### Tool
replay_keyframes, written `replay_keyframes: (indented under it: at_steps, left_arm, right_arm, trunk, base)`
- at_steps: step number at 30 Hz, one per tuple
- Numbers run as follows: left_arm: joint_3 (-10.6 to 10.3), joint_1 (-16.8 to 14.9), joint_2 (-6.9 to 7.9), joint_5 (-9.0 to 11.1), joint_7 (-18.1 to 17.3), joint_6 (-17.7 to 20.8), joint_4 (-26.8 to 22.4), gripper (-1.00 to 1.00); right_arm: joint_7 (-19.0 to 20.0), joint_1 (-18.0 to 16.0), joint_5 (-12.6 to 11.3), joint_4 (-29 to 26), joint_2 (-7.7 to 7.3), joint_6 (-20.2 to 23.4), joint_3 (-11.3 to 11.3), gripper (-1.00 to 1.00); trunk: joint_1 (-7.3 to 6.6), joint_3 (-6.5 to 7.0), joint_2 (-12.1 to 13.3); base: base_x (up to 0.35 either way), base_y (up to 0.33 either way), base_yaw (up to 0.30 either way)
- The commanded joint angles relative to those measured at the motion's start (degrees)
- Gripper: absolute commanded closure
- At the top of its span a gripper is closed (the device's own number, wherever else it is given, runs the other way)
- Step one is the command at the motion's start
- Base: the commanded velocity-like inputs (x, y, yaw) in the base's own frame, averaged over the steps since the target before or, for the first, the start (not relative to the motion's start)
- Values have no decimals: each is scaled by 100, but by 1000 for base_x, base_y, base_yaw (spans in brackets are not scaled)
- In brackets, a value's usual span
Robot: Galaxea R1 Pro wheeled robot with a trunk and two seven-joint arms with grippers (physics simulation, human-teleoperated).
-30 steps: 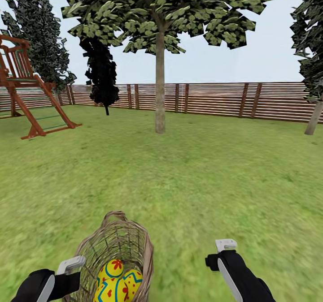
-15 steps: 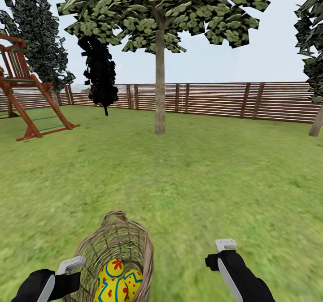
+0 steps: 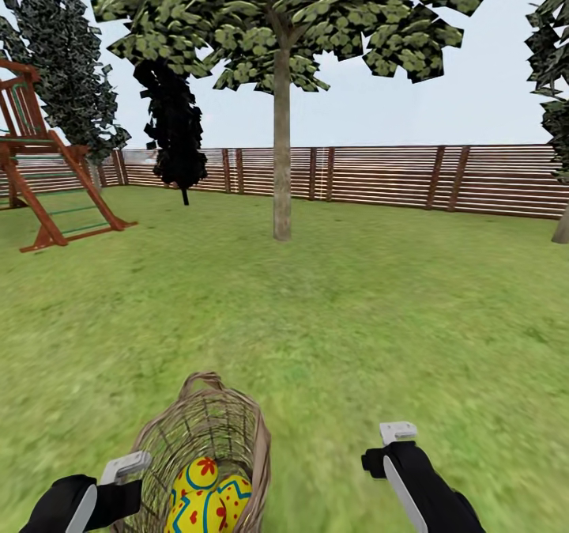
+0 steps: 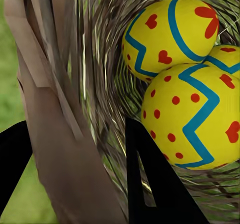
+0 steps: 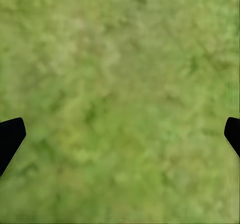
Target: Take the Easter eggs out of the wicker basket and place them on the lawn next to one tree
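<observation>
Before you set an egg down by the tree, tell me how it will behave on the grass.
The Easter eggs are smooth and rounded, so one may roll on the flat lawn. The glossy shell looks slippery for two thin fingers. Packed together in the wicker basket, neighbours may shift.

Readable text: none in any view
Easter eggs point(image 4: 192, 114): painted red dots, hearts and blue zigzag bands only, no letters or numbers
Wicker basket point(image 3: 207, 426): no label or brand
Fence point(image 3: 379, 177): no sign
</observation>
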Motion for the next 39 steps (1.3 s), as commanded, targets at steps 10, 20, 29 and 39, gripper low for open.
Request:
replay_keyframes:
  at_steps: [10, 20, 29, 39]
  left_arm:
    - [9, -5, -1, 41, -41, 28, -6, 100]
    - [10, -5, -1, 41, -41, 28, -6, 100]
    - [10, -5, 0, 41, -41, 28, -6, 100]
    - [10, -5, 7, 41, -41, 28, -15, 100]
  right_arm:
    - [-55, -4, -60, -6, 0, 18, 34, -100]
    - [-55, -4, -60, -6, 0, 18, 34, -100]
    - [-55, -4, -60, -6, 0, 18, 34, -100]
    - [-55, -4, -60, -6, 0, 18, 34, -100]
  trunk:
    - [3, -6, -3]
    - [3, -6, -3]
    - [3, -6, -3]
    - [3, -6, -3]
  base:
    - [343, 0, 0]
    - [343, 0, 0]
    - [343, 0, 0]
    - [343, 0, 0]
